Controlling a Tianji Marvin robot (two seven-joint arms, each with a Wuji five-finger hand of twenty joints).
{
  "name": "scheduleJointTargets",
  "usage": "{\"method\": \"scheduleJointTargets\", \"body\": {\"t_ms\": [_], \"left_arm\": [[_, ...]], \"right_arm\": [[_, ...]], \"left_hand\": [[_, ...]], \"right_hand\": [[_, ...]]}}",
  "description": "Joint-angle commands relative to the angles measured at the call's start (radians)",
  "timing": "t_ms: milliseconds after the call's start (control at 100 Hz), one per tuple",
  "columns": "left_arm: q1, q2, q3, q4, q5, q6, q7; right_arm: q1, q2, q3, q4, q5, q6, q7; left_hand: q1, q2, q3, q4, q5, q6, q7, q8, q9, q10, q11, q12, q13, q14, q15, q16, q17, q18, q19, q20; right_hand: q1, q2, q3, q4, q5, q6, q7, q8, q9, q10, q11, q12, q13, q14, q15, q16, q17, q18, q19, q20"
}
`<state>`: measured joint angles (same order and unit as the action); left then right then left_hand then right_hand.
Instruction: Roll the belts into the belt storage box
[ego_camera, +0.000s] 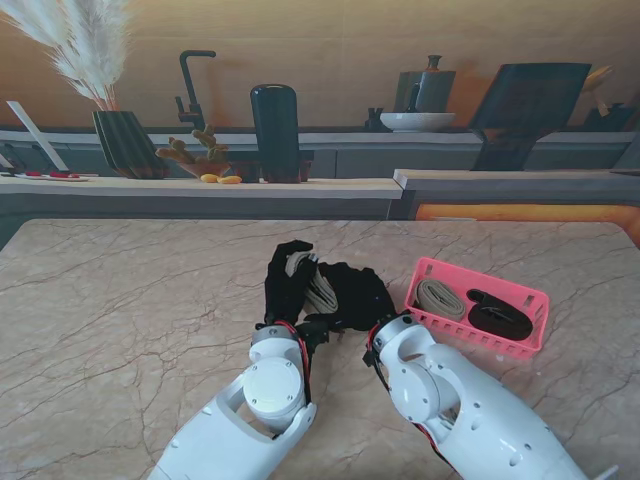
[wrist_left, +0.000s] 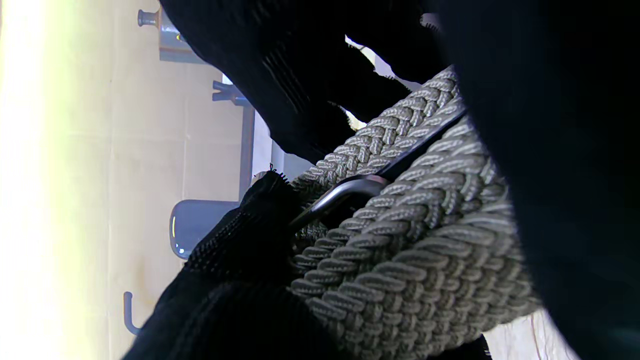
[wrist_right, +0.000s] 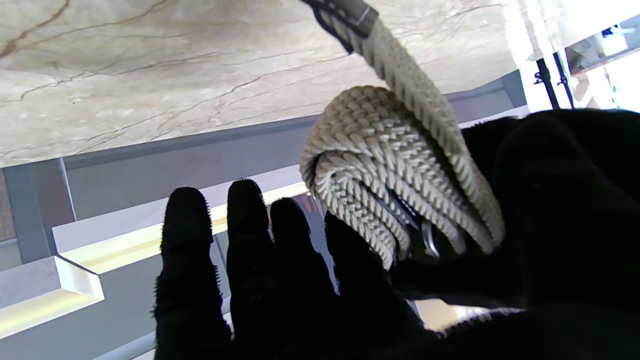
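A beige braided belt (ego_camera: 322, 290) is coiled into a roll above the middle of the marble table. My left hand (ego_camera: 285, 282) is shut on it, black-gloved fingers (wrist_left: 225, 300) wrapped around the coil (wrist_left: 425, 240) by its metal buckle (wrist_left: 345, 192). My right hand (ego_camera: 360, 297) is beside the roll, its four fingers (wrist_right: 260, 260) straight and apart next to the coil (wrist_right: 390, 165). The belt's loose end (wrist_right: 345, 12) trails toward the table. The pink belt storage box (ego_camera: 470, 335) stands to the right, holding a rolled beige belt (ego_camera: 437, 298) and a black belt (ego_camera: 498, 314).
The marble table (ego_camera: 130, 320) extends wide to the left. Beyond its far edge runs a counter with a pampas vase (ego_camera: 118, 140), a black cylinder (ego_camera: 275, 125) and a white bowl (ego_camera: 417, 121).
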<state>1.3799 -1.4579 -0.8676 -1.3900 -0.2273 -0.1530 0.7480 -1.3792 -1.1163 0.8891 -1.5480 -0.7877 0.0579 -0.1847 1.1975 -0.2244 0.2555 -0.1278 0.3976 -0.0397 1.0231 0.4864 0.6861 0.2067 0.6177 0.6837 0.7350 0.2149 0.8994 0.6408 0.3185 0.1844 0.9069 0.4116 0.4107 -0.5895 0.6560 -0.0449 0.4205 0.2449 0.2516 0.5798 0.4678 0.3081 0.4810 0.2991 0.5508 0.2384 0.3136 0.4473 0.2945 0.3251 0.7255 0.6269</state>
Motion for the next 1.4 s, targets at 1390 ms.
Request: {"method": "scheduleJointTargets", "body": {"t_ms": [1390], "left_arm": [[0.015, 0.019, 0.01, -0.02, -0.046, 0.012, -0.123]], "right_arm": [[0.039, -0.098, -0.002, 0.114, 0.059, 0.111, -0.297]], "left_hand": [[-0.672, -0.207, 0.217, 0.066, -0.253, 0.06, -0.577, -0.169, -0.482, -0.108, -0.248, -0.331, -0.547, -0.062, -0.477, -0.185, -0.361, -0.036, -0.22, -0.06]], "right_hand": [[0.406, 0.214, 0.098, -0.099, 0.313, -0.335, 0.777, -0.172, 0.542, -0.119, 0.358, 0.133, 0.445, -0.098, 0.584, 0.27, 0.159, -0.07, 0.411, 0.009]]}}
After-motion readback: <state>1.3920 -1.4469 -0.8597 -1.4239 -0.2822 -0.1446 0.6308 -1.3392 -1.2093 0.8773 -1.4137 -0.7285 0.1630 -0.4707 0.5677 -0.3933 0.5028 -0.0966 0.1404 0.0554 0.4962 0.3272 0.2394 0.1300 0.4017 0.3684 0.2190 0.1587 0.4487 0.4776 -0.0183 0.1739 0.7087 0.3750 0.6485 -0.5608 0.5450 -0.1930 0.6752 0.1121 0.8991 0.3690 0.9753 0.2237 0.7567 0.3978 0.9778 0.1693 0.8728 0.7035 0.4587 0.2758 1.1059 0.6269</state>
